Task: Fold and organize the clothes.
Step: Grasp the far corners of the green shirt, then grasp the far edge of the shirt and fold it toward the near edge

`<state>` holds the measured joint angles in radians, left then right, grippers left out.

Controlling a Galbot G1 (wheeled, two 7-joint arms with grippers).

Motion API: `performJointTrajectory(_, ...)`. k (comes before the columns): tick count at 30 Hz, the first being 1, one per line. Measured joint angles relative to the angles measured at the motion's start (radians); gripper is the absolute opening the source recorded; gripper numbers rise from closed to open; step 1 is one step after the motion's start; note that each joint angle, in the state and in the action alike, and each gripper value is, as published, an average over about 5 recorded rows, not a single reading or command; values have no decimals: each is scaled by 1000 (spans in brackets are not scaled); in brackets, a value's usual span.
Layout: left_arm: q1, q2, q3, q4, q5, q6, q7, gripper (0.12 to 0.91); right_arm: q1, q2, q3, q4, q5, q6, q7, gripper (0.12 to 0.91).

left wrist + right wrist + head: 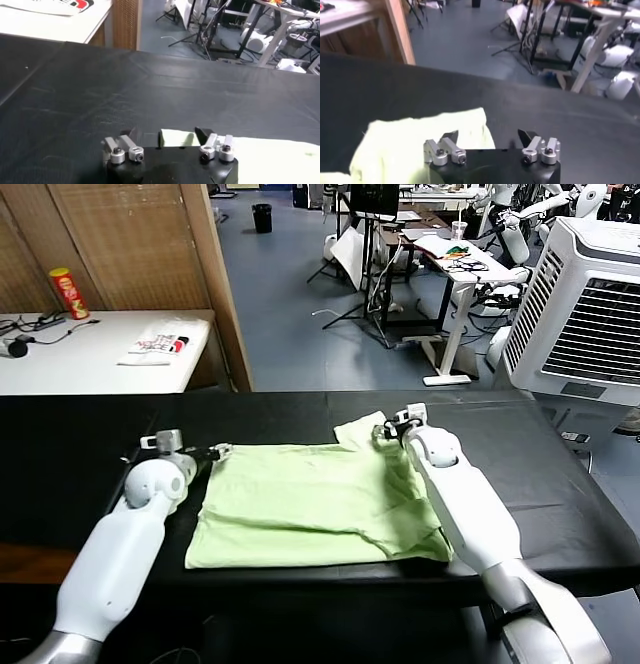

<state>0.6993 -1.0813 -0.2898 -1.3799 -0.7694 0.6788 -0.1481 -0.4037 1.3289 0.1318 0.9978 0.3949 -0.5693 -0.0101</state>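
Black-clothed table (560, 484) in workshop | shirt (310, 509) lies flat at frame centre | left gripper (205, 454) at its upper-left corner, right gripper (392, 427) at upper-right sleeve; grip on either cannot be told | advice: pinch both corners fully, lift evenly, fold toward lower edge.

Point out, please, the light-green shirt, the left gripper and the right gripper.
light-green shirt (300, 504): head view, middle of the fabric.
left gripper (213, 453): head view, between fingertips at the shirt's corner.
right gripper (385, 431): head view, between fingertips at the sleeve.

Shirt (310, 509) pale light green, plain; table (70, 444) black; arms white.
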Motion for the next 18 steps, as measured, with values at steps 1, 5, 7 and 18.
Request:
performJointTrajectory(1,1,0,0,-1,1,-1,2,421,-2,0,4,1,2,4,0,240)
performJointTrajectory(5,3,-1,1,-5,5,-3,7,202,-14,-3,21,13,4,37,-4,135)
performJointTrajectory(7,3,-2,2,-9,7,-6,8,148,-21,-8,28,26,11,58,-5,125)
performJointTrajectory(18,30,9,-32,-74,18,-38,8,126,-137,-120,71,284,176,58,12,123)
